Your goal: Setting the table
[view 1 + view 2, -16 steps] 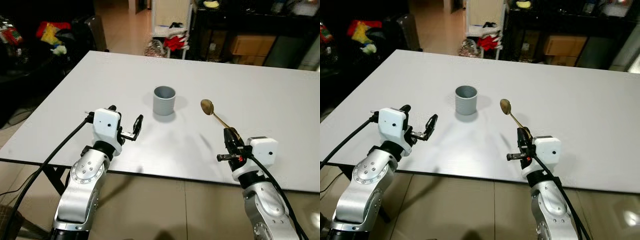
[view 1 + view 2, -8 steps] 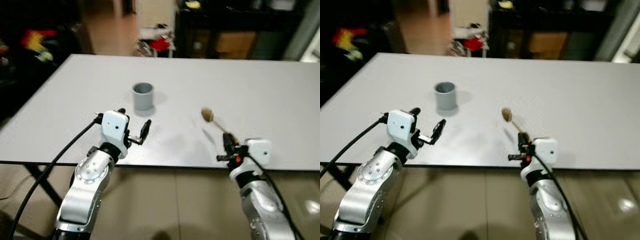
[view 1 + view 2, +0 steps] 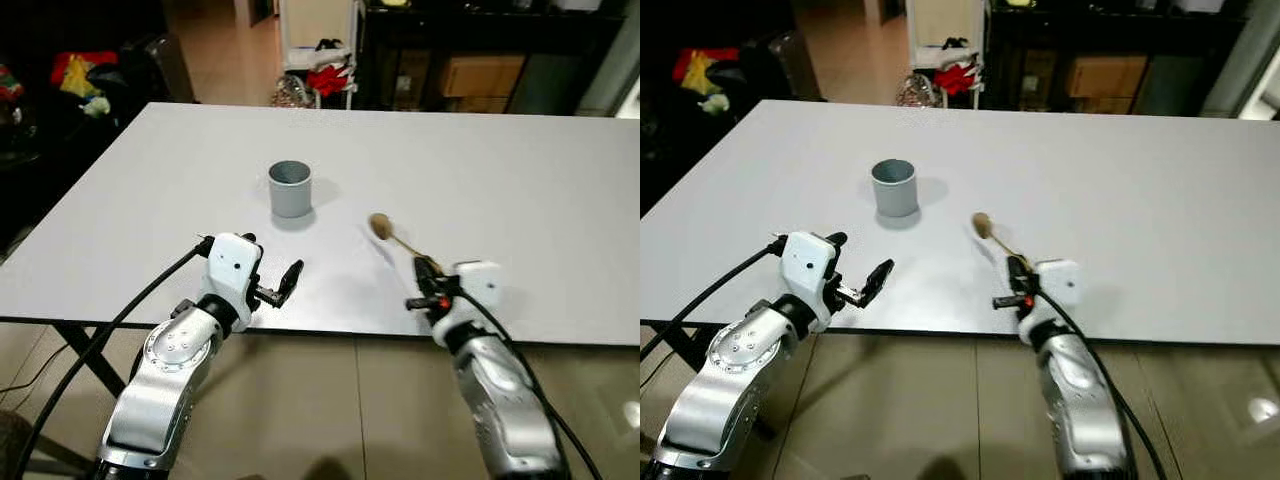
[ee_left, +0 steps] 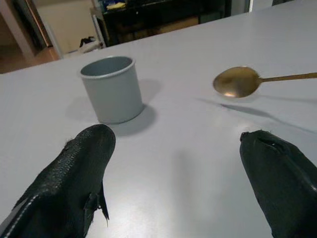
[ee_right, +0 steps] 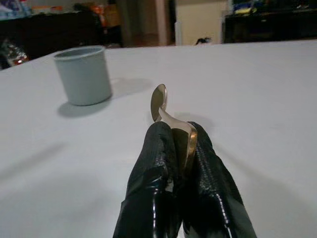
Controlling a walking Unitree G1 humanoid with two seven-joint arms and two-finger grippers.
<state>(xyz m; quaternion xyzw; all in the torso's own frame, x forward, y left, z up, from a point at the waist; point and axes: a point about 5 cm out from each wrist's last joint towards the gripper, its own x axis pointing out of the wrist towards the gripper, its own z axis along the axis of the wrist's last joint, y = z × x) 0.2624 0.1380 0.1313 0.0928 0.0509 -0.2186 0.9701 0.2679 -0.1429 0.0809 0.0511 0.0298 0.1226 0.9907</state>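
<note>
Clearly the step in hand is carrying the spoon to its place. From the head camera, the right gripper grips the spoon's handle near the front edge of the white table, the bowl pointing toward the grey cup, which stands upright further in. The left gripper hovers over the table's front edge, fingers spread and empty.

At the left wrist, both black fingers stand wide apart — nothing between them — with the cup and the spoon's bowl ahead.

At the right wrist, the fingers are closed tight on the gold handle.

Next, I judge, the spoon must be lowered flat beside the cup and let go gently.
</note>
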